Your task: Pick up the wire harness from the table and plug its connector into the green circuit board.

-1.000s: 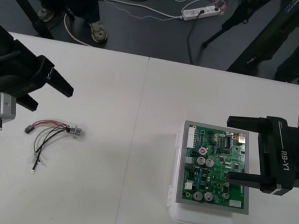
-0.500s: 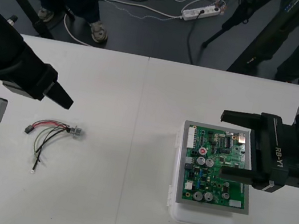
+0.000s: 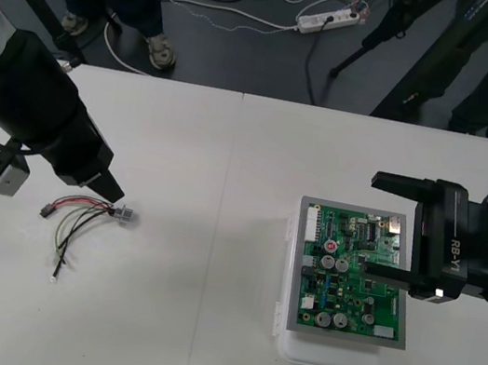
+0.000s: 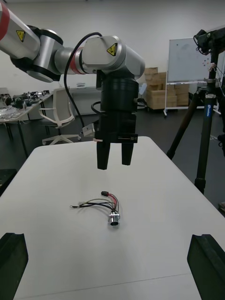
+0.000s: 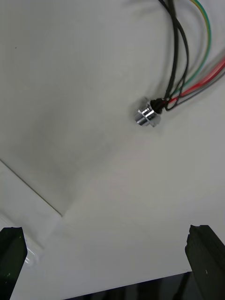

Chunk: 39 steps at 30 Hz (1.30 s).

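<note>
Now the left gripper (image 3: 109, 187) is swung in from its side of the table (image 3: 200, 326) and tipped downward; a second ago it sat further out, its fingers pointing across the table. Its tips hang above the wire harness (image 3: 79, 215), apart from it, on the socket end. Fingers are spread: the left wrist view has them at the two lower corners, with the round metal socket (image 5: 149, 114) lying between and beyond them. Nothing is pinched.

Harness unmoved over the last second. It lies flat on the table well apart from the board, small black plug (image 3: 47, 211) at one end, socket at the other, red, black and green wires looping between.

Right gripper (image 3: 396, 233) is over the far-right part of the green circuit board (image 3: 341, 275), which sits on its white base (image 3: 327, 353). It has shifted only slightly. Fingers wide apart, empty.

Judgement: this is the approach to the pick, descent already under way. The plug is not in the board. The grasp looks aimed nearer the socket than the plug, which may call for a handover or regrip before insertion.
</note>
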Motion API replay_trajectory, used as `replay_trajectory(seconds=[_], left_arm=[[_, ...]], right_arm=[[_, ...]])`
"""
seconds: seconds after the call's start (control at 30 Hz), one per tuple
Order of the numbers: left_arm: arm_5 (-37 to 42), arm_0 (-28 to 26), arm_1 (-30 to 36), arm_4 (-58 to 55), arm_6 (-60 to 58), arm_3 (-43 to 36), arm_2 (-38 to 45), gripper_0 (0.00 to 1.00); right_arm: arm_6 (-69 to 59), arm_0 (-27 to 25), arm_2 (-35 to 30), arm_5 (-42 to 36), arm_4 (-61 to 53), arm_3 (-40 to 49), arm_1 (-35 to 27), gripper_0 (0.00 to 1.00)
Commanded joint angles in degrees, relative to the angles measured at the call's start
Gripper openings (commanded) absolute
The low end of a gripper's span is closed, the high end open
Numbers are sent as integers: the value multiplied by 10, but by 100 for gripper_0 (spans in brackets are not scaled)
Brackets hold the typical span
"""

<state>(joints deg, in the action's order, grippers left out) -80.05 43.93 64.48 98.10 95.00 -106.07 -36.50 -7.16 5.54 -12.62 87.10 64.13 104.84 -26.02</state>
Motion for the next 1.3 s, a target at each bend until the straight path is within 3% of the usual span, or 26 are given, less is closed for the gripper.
replay_trajectory(seconds=[0.03,0.37,0.7,0.87,1.3], left_arm=[[89,57,26,41,109,-30,-54,100],[140,125,26,152,162,-69,-177,100],[149,219,25,225,162,-89,-321,100],[158,257,17,272,162,-89,-401,100],[157,274,-36,341,138,-58,-490,100]], right_arm=[[21,24,-9,-3,-10,1,6,100],[18,83,-2,29,-20,-82,9,100],[6,98,1,29,-31,-91,6,100],[-6,89,18,29,-59,-93,-24,100],[-15,74,9,29,-79,-93,-54,100]])
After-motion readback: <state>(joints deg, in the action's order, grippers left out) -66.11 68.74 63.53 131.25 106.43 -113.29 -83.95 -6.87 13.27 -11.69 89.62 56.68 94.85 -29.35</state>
